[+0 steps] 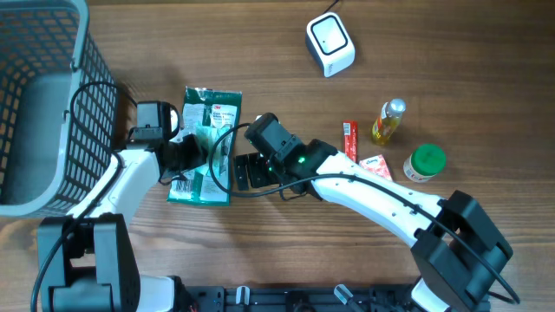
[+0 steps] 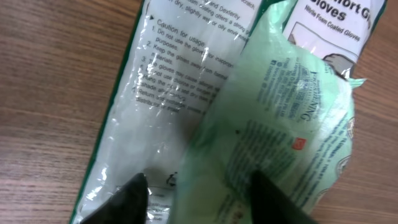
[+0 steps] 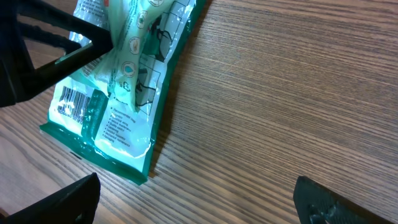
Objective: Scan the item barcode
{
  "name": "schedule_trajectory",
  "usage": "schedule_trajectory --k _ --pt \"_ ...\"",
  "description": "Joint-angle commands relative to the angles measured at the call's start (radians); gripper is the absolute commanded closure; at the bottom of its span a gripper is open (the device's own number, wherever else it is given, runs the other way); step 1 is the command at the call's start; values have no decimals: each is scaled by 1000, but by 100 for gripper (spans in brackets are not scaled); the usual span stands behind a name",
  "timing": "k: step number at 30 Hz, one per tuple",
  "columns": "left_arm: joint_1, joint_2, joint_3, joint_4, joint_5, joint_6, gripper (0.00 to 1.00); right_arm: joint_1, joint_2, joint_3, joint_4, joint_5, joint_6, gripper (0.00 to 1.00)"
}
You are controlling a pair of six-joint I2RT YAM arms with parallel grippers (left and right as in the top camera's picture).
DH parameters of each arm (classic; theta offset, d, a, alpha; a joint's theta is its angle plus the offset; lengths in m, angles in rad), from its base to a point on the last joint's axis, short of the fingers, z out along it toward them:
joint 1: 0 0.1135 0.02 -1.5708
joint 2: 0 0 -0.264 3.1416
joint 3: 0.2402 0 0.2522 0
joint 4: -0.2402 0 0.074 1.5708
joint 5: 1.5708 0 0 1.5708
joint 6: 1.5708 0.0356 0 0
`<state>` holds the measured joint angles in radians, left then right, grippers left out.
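Note:
The item is a green and clear glove package lying flat on the wooden table. Its printed back fills the left wrist view. A barcode shows near its lower end in the right wrist view. My left gripper is closing on a raised green fold of the package, one black finger on each side. My right gripper hangs open over bare wood just right of the package, with nothing between its fingers. The white scanner stands at the far side of the table.
A grey wire basket fills the left edge. At the right lie a red tube, a yellow bottle, a green-lidded jar and a small red and white box.

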<state>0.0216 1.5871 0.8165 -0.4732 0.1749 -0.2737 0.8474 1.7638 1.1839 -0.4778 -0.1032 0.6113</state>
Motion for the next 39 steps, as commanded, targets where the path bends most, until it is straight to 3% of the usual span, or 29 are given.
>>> schedule_trajectory --k 1,5,28,39 --pt "2 38 -15 -8 -15 -4 75 3 13 -8 -2 21 -6 0" --pt "2 38 -15 -3 -15 -4 96 3 13 -8 -2 21 -7 0" --pt "2 34 -11 6 -14 -4 96 3 13 -8 -2 21 -7 0" --pt "2 -77 47 -68 -8 -4 96 2 13 -8 -2 36 -6 2"
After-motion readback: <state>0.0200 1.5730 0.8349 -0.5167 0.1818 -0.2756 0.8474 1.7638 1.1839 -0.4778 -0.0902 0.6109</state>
